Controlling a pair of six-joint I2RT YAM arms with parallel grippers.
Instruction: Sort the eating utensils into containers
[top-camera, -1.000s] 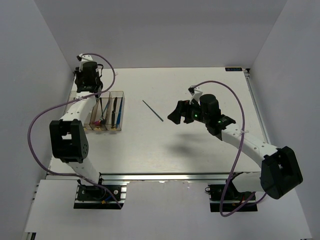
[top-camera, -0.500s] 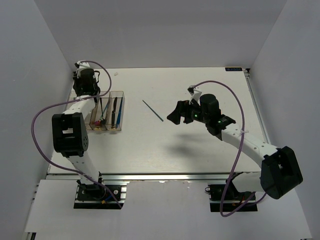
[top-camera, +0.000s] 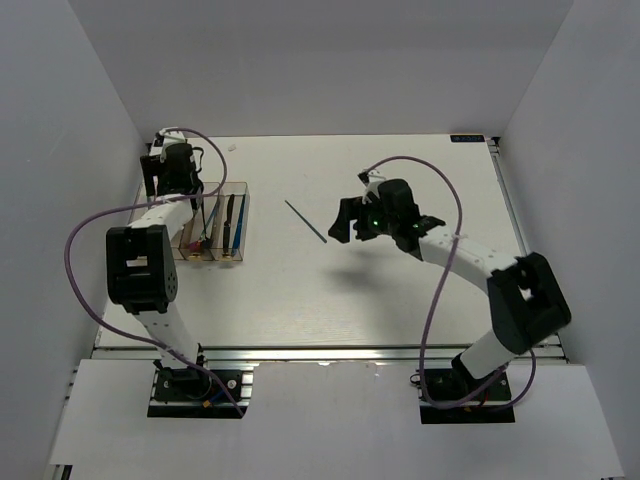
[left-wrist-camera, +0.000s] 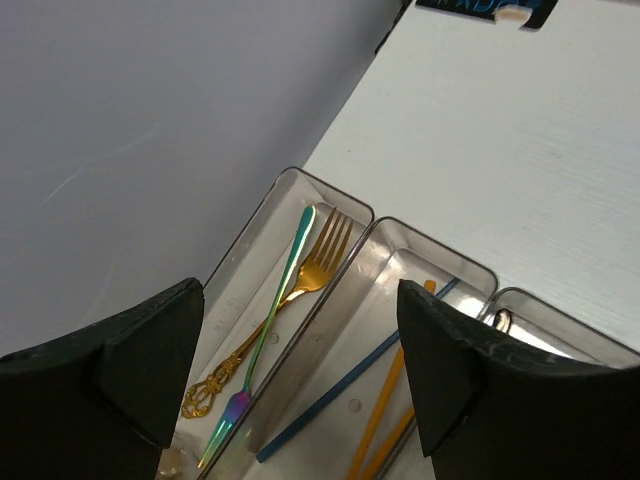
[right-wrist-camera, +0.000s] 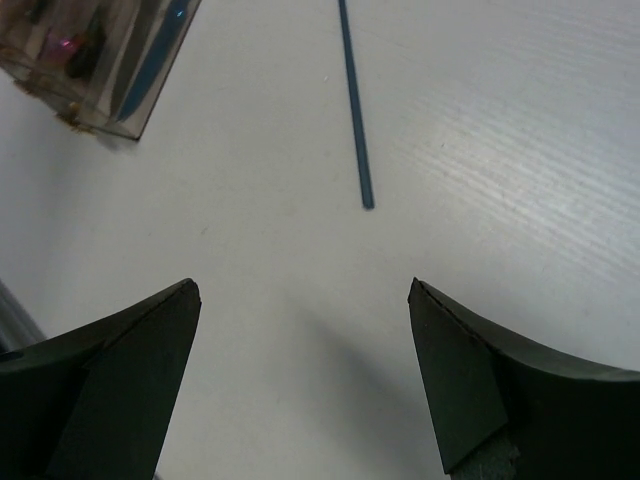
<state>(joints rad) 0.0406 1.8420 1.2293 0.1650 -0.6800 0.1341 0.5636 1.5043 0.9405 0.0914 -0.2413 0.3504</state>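
1. Eating utensils (left-wrist-camera: 275, 320) almost all lie in the containers (left-wrist-camera: 345, 275). One loose blue stick (top-camera: 305, 221) lies on the table (right-wrist-camera: 500, 150), well apart from the bins.
2. Left pincer (left-wrist-camera: 300, 330) is spread with nothing between the jaws, hovering over the bin holding the gold fork (left-wrist-camera: 318, 262). The neighbouring bin holds a blue stick and orange ones.
3. Right pincer (right-wrist-camera: 302, 290) is spread wide and empty, above the table just short of the loose stick's near end.
4. Step in hand, my read: pickup of the last stick by the right arm.
5. Next: move forward over the shaft, jaws straddling it, and drop until the tips meet the table. It's thin and flat, so a shallow close would miss. Then pinch, lift and carry it to the stick bin.
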